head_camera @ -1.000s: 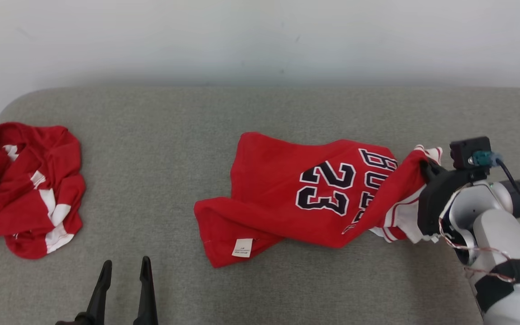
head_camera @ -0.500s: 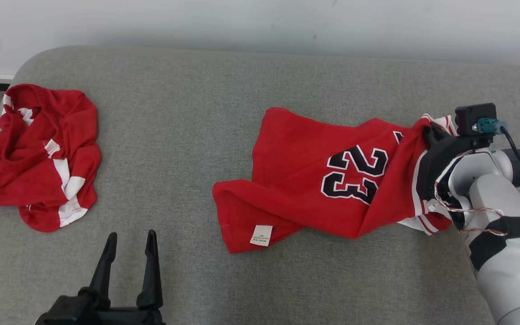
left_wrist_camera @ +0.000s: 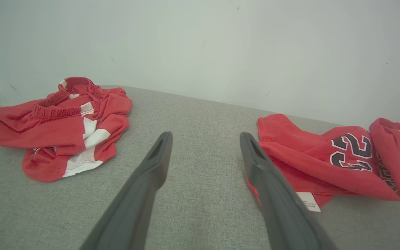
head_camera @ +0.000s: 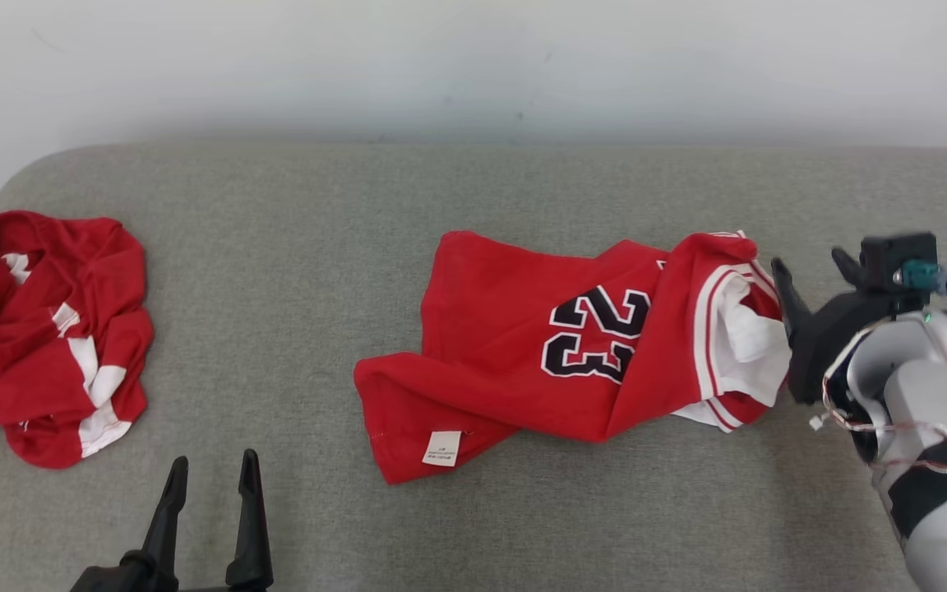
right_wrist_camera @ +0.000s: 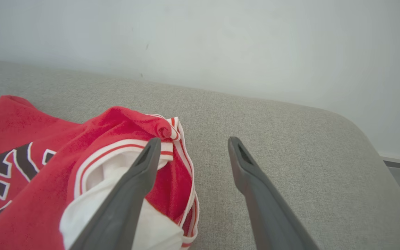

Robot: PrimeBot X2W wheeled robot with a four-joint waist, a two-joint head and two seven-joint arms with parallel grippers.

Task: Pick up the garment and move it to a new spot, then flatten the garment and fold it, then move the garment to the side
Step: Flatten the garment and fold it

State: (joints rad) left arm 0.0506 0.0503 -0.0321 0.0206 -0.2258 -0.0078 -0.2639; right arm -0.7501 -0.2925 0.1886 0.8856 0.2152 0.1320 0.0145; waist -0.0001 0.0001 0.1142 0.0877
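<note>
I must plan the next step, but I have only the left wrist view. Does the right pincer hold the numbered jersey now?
Observer: No. The right pincer is open beside the striped end of the jersey; between its fingers there is just grey cushion.
Operator: Is there room on the cushion beyond that end?
Observer: Yes, the right wrist view shows bare cushion from there to its rounded corner.
Operator: How does that end lie?
Observer: Bunched, folded over, with white lining facing up.

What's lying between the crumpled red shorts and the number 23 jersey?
Nothing: bare grey cushion separates shorts from jersey, seen in the head view.
</note>
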